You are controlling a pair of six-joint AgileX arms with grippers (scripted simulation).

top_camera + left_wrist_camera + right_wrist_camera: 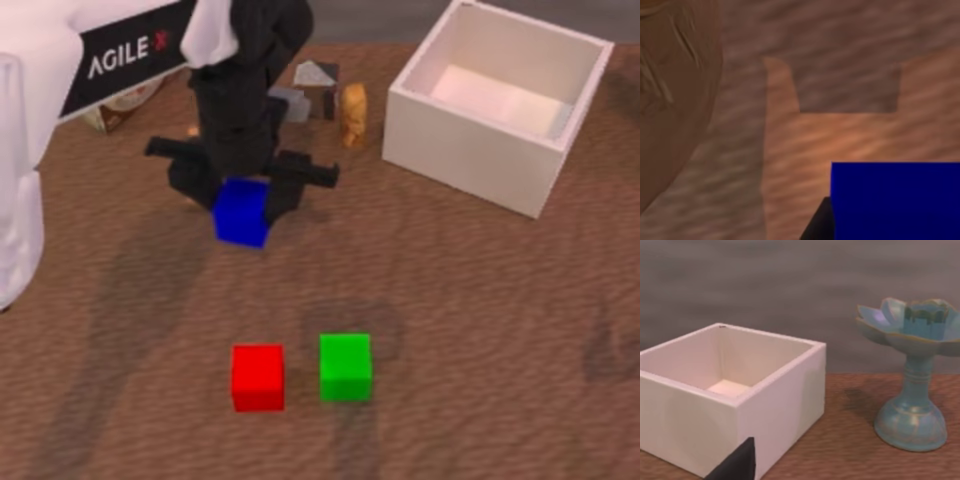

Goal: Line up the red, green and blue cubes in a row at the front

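Observation:
My left gripper [243, 200] is shut on the blue cube [240, 218] at mid-table, left of centre, one black finger on each side. In the left wrist view a dark finger [821, 222] presses against the blue cube [895, 200], whose shadow lies on the table beyond it. The red cube [258, 376] and the green cube [346, 366] sit side by side near the front edge, a small gap between them. My right arm is outside the top view. Only one dark fingertip [740, 462] of its gripper shows, close to the white box [735, 405].
A white open box [480, 150] stands at the back right. A grey-and-brown patterned block [318, 85] and an orange figure [353, 113] sit at the back behind the left arm. A blue-green pedestal dish [912, 365] stands beside the box. A brown rounded object [670, 100] is near the left gripper.

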